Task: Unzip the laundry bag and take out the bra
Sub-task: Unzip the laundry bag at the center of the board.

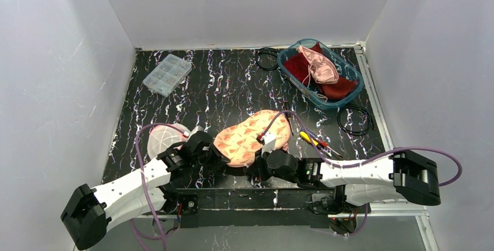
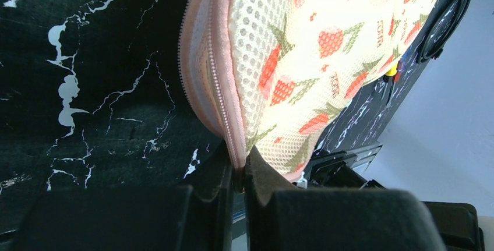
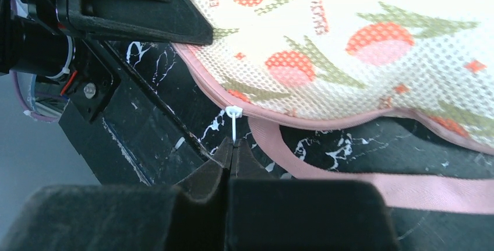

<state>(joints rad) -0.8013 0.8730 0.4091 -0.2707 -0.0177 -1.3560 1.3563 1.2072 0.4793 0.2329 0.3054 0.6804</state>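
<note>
Bag (image 1: 251, 137) (strawberry-print mesh) lies at near edge of table (image 1: 233, 82), btw both arms. L gripper (image 2: 237, 175) pinched tight on its pink zip seam (image 2: 218, 88); R gripper (image 3: 230, 152) clamped on white pull tie (image 3: 233, 124).

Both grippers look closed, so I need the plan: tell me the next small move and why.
Probably the right gripper should draw the white pull tie along the seam, away from the left gripper. It is shut on that tie at the laundry bag's pink edge, and the left gripper pinches the zippered edge, bracing it.
</note>
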